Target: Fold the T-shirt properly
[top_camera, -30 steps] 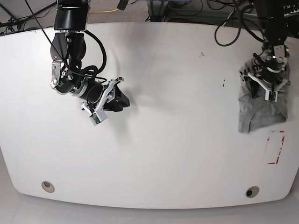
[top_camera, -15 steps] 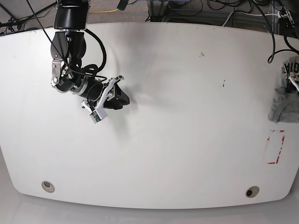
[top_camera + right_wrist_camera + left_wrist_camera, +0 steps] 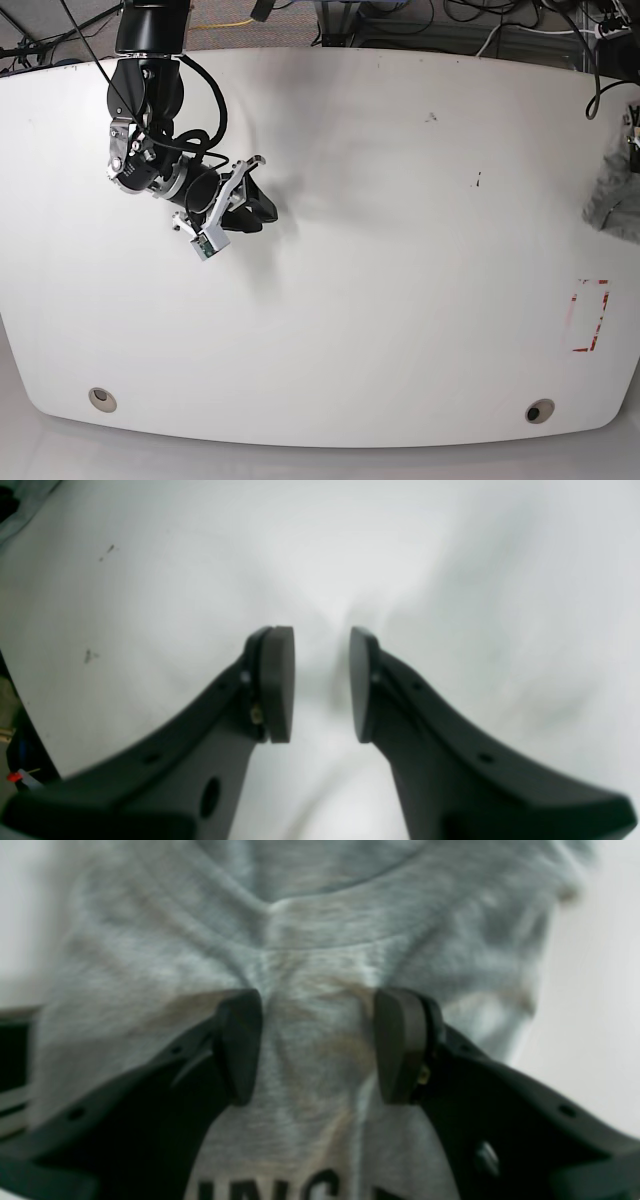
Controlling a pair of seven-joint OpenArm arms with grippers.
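Folded T-shirt, collar right by fingers

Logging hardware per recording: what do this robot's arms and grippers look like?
The right arm is black with silver joints and looped black cables. The right gripper and the left gripper have curved matte black fingers ending in flat oval pads.

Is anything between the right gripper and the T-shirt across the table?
Nothing visible. The right gripper hangs empty over bare white table; the T-shirt is at the right edge of the base view, folded between the left gripper's pads.
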